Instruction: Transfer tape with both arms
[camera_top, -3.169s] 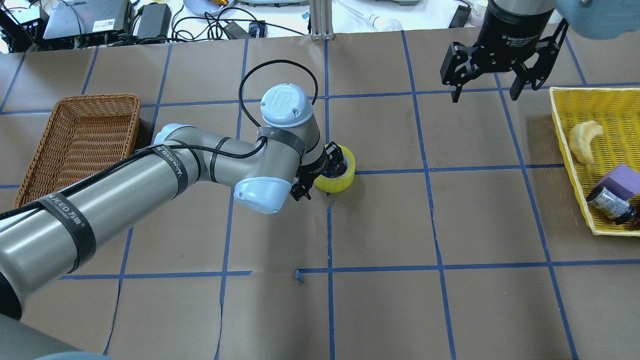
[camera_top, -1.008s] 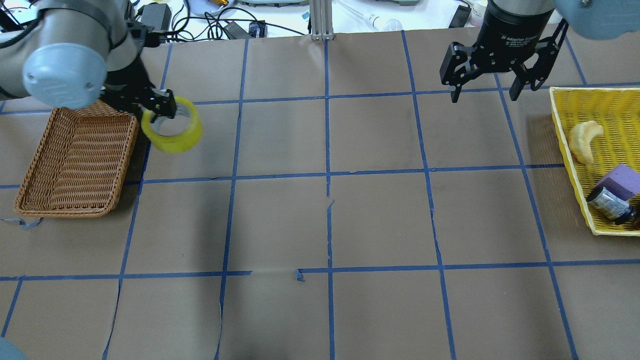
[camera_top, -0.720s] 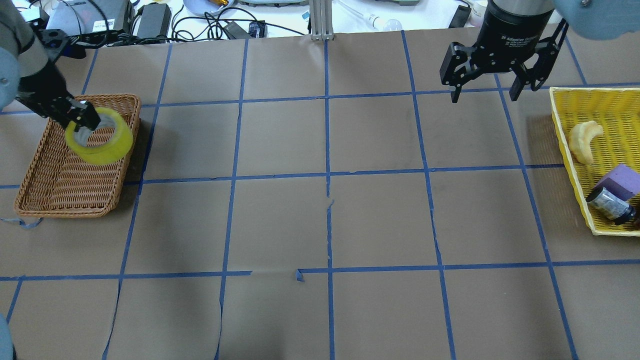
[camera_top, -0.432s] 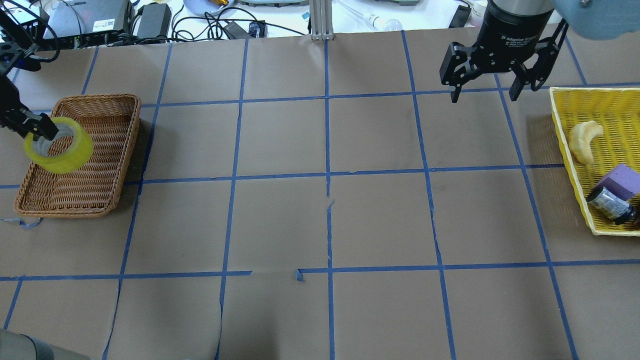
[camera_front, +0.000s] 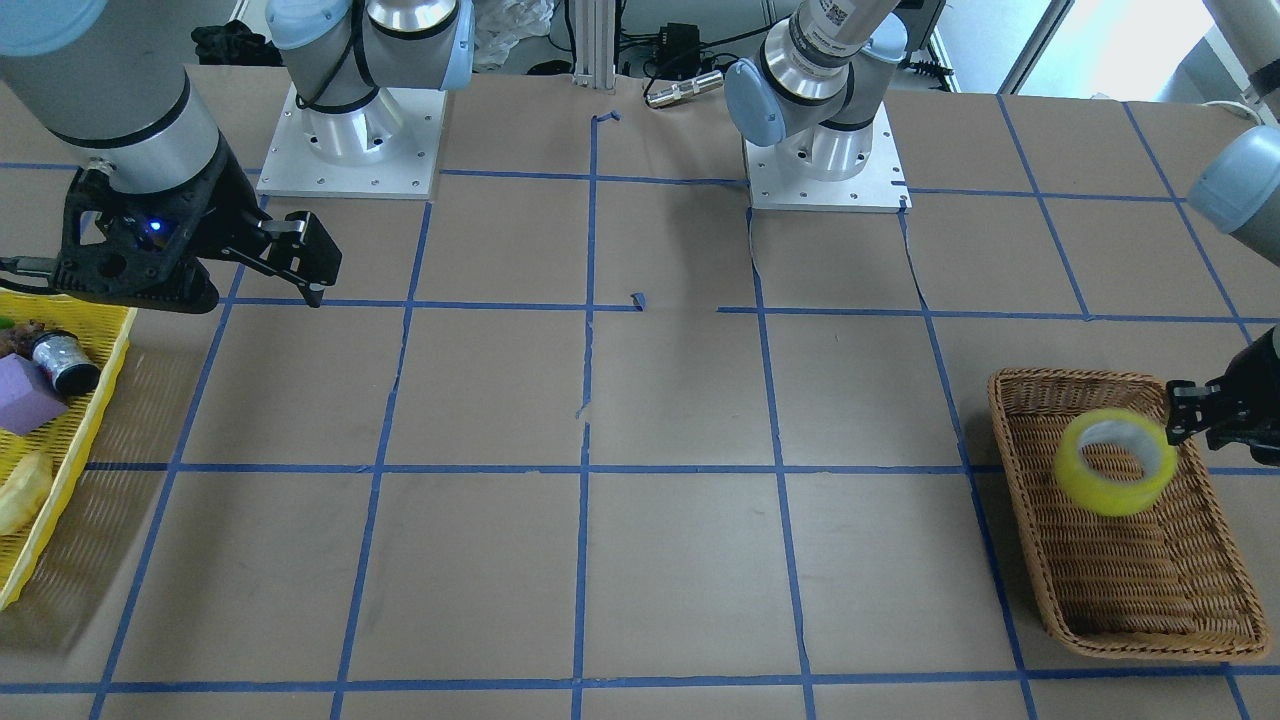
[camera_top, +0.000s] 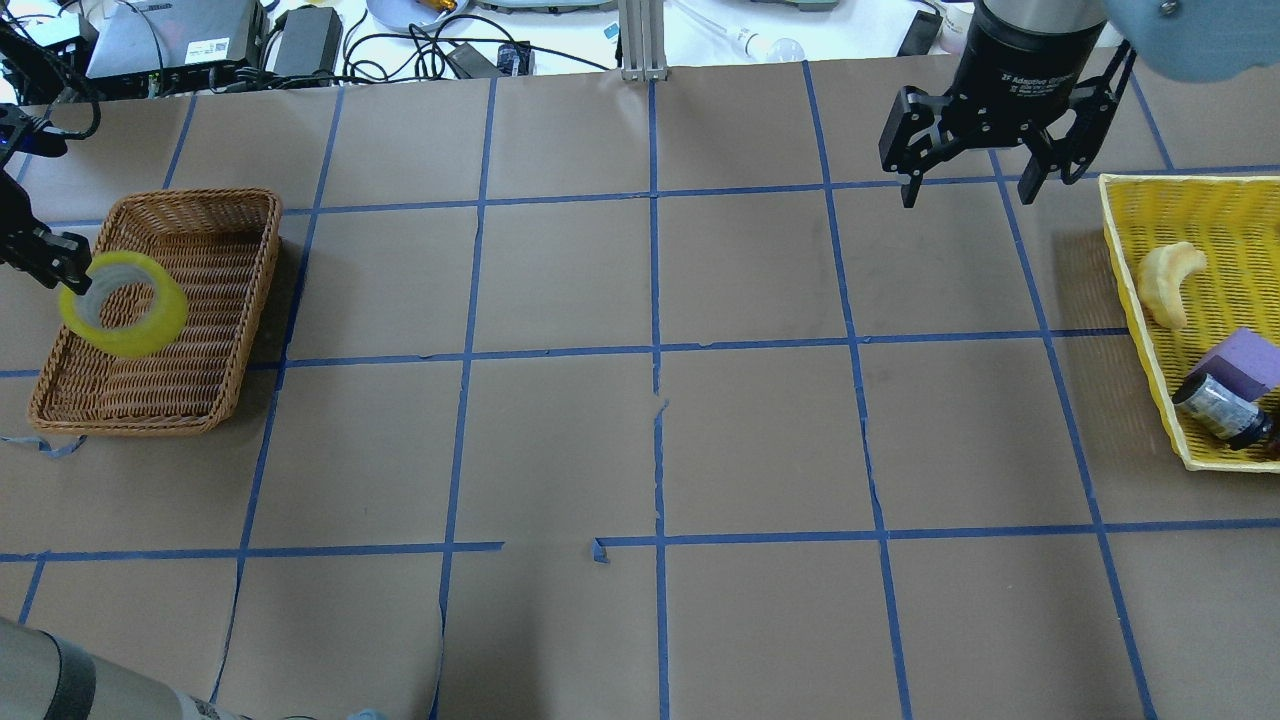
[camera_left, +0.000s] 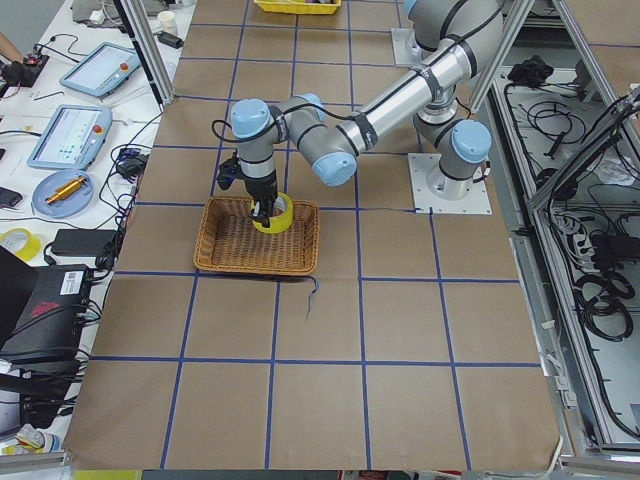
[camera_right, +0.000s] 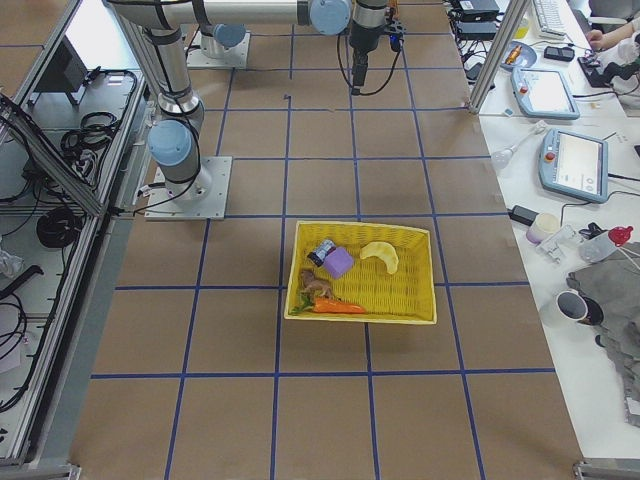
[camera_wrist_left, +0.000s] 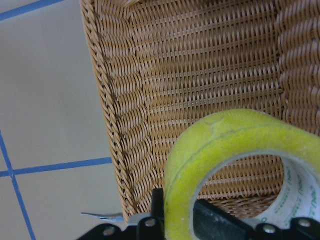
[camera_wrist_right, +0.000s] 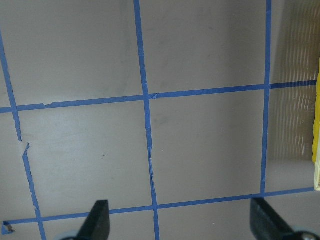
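The yellow tape roll (camera_top: 123, 304) hangs tilted over the left part of the wicker basket (camera_top: 130, 425), above its floor. My left gripper (camera_top: 62, 266) is opening around the roll's wall at its upper left rim. In the left wrist view the roll (camera_wrist_left: 220, 145) fills the lower right, its wall between the opening black fingers, with the basket weave (camera_wrist_left: 200, 65) below. The front view shows the roll (camera_front: 1115, 475) over the basket (camera_front: 1150, 648). My right gripper (camera_top: 965, 180) is open and empty, high over the table's far right; only table shows between its fingertips (camera_wrist_right: 97, 220).
A yellow mesh tray (camera_top: 1130, 260) at the right edge holds a pale banana-shaped piece (camera_top: 1165, 280), a purple block (camera_top: 1245, 360) and a glittery cylinder (camera_top: 1215, 408). Cables and power boxes (camera_top: 300, 40) lie beyond the table's far edge. Blue tape lines grid the brown table.
My left arm lifted the tape from the table's middle and carried it left over the wicker basket; the roll has tilted more since. The right arm has not moved.
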